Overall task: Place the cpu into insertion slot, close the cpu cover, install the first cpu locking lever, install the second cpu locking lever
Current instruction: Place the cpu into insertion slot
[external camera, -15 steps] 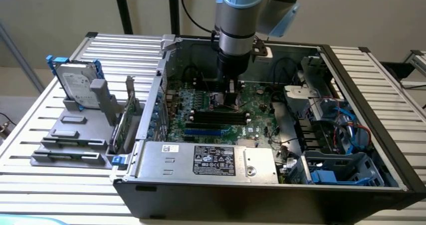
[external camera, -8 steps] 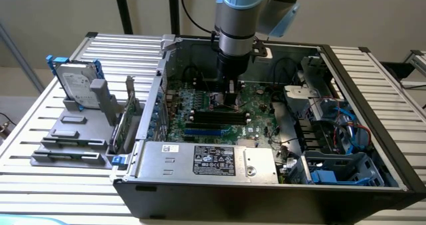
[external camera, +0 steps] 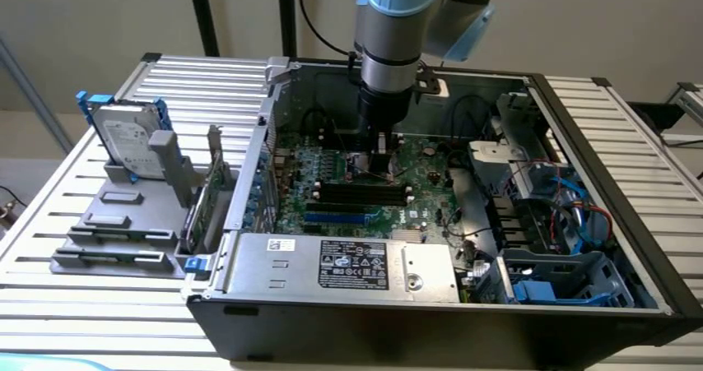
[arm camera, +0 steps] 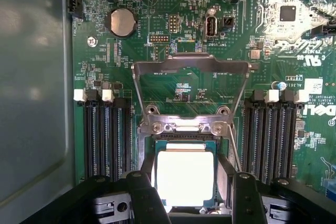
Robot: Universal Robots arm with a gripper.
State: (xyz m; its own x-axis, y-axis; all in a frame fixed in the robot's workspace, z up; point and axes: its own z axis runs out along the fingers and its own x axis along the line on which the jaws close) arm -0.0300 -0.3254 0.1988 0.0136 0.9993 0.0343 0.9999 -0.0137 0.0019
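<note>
The cpu (arm camera: 185, 177), a pale square chip with a green edge, lies flat in the insertion slot (arm camera: 223, 174) on the green motherboard. My gripper (arm camera: 192, 186) is open, and its black fingers (arm camera: 144, 198) stand on either side of the chip. The cpu cover (arm camera: 190, 65), a silvery frame with a cut-out centre, stands raised on its hinge (arm camera: 186, 125) just beyond the slot. A thin metal lever (arm camera: 236, 153) runs beside the slot. In the exterior view, the gripper (external camera: 379, 159) hangs low inside the open computer case over the middle of the board.
Black memory strips (arm camera: 102, 135) flank the slot on both sides. A grey labelled power supply (external camera: 351, 264) sits at the case front. Blue cables and drive cages (external camera: 561, 215) fill the exterior view's right. A hard drive (external camera: 127, 141) stands on a grey rack outside the case.
</note>
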